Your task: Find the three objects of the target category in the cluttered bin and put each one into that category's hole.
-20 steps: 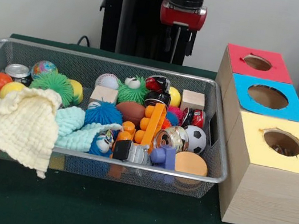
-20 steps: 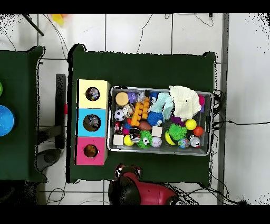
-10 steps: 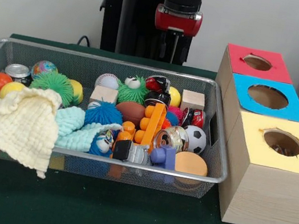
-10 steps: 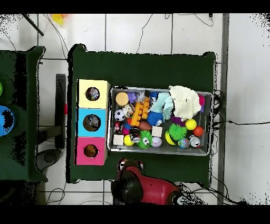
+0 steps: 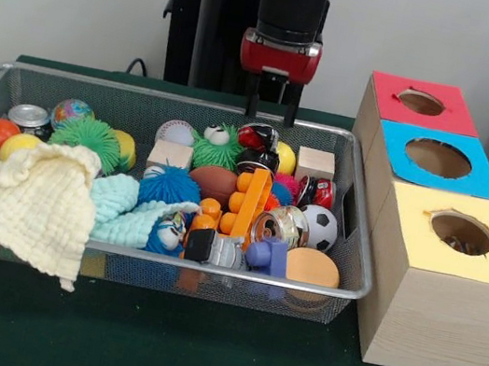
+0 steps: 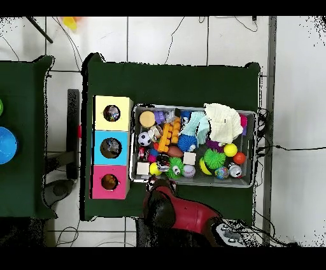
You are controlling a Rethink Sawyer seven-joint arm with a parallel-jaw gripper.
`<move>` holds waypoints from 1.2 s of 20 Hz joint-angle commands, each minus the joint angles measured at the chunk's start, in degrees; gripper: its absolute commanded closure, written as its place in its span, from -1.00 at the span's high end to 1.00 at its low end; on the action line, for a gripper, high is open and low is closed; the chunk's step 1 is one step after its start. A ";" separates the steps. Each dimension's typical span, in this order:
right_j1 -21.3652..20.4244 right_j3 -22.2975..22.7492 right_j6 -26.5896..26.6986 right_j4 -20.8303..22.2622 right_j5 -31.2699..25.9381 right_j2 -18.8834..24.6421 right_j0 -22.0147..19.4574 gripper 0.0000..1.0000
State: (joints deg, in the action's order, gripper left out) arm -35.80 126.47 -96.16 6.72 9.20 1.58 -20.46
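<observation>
Search step, nothing picked yet by the look of it. Gripper [image 5: 271,110] hangs just over the far rim of the wire-mesh bin [image 5: 320,289], fingers spread apart, nothing btwn them; in the overhead view it sits at the robot-side edge, near the boxes' end. Candidate showing: what looks like a crushed black-and-red can, near the far wall, lying against a green spiky ball, beside a yellow ball. Small, crushed, so probably slippery. Other cans are visible too; more could be under the mint cloth or the cream waffle cloth [image 5: 28,202] that drapes over the front rim, can't tell. Next move, as I judge it: stay by the far wall, come down on the crushed can w/ fingers wide, pinch it w/o catching the green ball's spikes. Then carry to one of three boxes, red [image 5: 420,102], blue [image 5: 438,160], yellow [image 5: 455,277]; which hole fits, can't tell.
</observation>
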 commanded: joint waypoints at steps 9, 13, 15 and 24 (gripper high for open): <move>5.56 -15.44 -10.14 -10.42 -6.47 4.38 2.81 1.00; 6.11 -14.31 -9.70 -9.47 -4.99 4.22 2.15 1.00; 6.86 -13.72 -9.57 -8.69 -4.09 4.41 1.44 1.00; 10.08 -12.24 -2.83 0.70 -4.12 2.74 -7.15 1.00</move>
State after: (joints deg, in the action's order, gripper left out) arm -29.48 119.46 -96.17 2.16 7.72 2.21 -21.78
